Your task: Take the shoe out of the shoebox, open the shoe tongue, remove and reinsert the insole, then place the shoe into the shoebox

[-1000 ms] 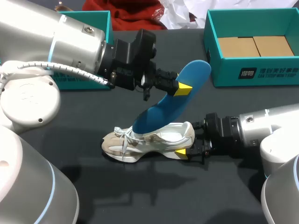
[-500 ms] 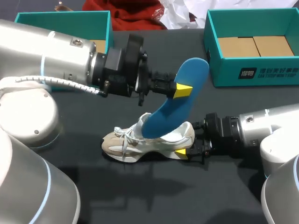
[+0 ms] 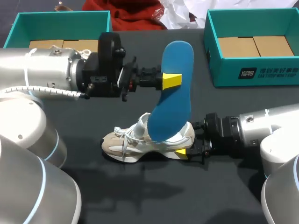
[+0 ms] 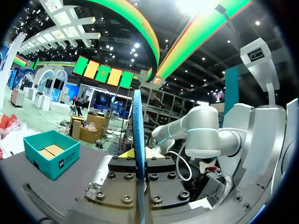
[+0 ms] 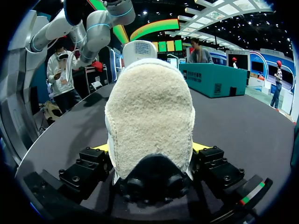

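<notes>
A beige and white shoe (image 3: pixel 140 140) stands on its sole on the black table (image 3: pixel 140 196). My right gripper (image 3: pixel 188 143) is shut on its heel. In the right wrist view the fuzzy heel (image 5: pixel 149 112) fills the gap between the fingers of that gripper (image 5: pixel 149 150). My left gripper (image 3: pixel 172 80) is shut on a blue insole (image 3: pixel 172 100), which stands nearly upright with its lower end well above the shoe. In the left wrist view the insole (image 4: pixel 138 121) shows edge-on, pinched in the gripper (image 4: pixel 138 154). An open teal shoebox (image 3: pixel 252 70) stands at the back right.
A second teal box (image 3: pixel 60 18) stands at the back left, behind my left arm. Red cloth (image 3: pixel 126 14) and white paper (image 3: pixel 180 14) lie at the far edge. The left wrist view also takes in the teal shoebox (image 4: pixel 51 158).
My left gripper has drawn back to the left and turned, swinging the insole from a slant to nearly upright. The right gripper and the shoe have stayed put.
</notes>
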